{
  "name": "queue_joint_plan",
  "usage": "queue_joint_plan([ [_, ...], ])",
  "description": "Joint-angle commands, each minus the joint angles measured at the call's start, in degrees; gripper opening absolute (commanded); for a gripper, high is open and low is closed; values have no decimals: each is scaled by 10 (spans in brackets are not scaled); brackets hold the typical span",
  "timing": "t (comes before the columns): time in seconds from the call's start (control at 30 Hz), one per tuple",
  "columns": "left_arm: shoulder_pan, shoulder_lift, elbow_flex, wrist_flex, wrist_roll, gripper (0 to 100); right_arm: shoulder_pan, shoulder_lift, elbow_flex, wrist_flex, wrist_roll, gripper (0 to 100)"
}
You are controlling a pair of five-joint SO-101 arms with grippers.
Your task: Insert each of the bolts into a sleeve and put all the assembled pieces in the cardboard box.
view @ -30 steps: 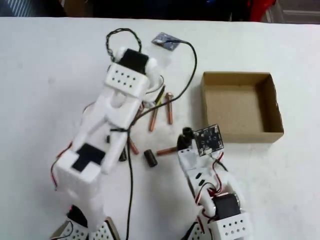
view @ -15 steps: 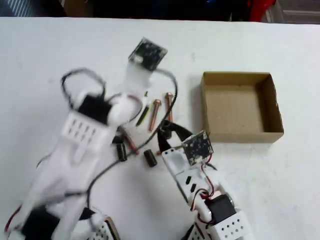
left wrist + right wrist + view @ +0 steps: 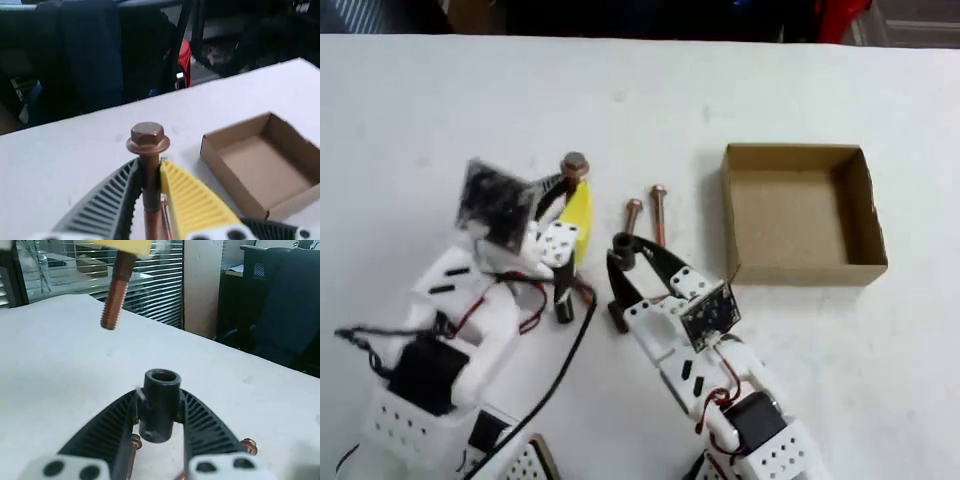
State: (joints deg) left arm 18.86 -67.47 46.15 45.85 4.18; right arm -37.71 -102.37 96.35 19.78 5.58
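Right wrist view: the right hand (image 3: 159,407) is closed on a black sleeve (image 3: 160,387), held upright with its hole facing up. The bolt (image 3: 114,290) hangs thread down, higher than the hole and off to one side, clamped in the left hand (image 3: 149,170). Farther off, two loose bolts (image 3: 659,210) lie on the tabletop (image 3: 820,90) near the cardboard box (image 3: 790,270), which has nothing inside.

We log the bolt (image 3: 147,145) as copper-toned metal with a dull sheen, smooth at the flanged head and rough with thread along the shank end. The sleeve (image 3: 160,407) looks matt black and smooth-walled. The left gripper (image 3: 149,170) is ribbed plastic, grey one side, yellow the other. The right gripper (image 3: 159,396) is ribbed matt black plastic. We record the cardboard box (image 3: 798,215) as plain brown matt card, the table (image 3: 420,110) as white and matt, and the arm shells (image 3: 450,290) as white plastic.
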Motion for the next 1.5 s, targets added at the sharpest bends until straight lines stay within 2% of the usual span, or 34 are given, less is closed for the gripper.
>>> queue_joint_plan([
  [0.0,9,-35,17,-79,33,20,-7,-7,5,-16,-8,17],
  [0.23,93,-84,137,-204,50,20,-5,-7,5,-15,-7,17],
  [0.37,102,-128,193,-258,50,20,-4,-7,5,5,-6,17],
  [0.63,104,-177,222,-256,52,20,-4,-7,5,6,-4,17],
  [1.47,101,-177,251,-257,51,20,-4,-7,5,4,-4,17],
])
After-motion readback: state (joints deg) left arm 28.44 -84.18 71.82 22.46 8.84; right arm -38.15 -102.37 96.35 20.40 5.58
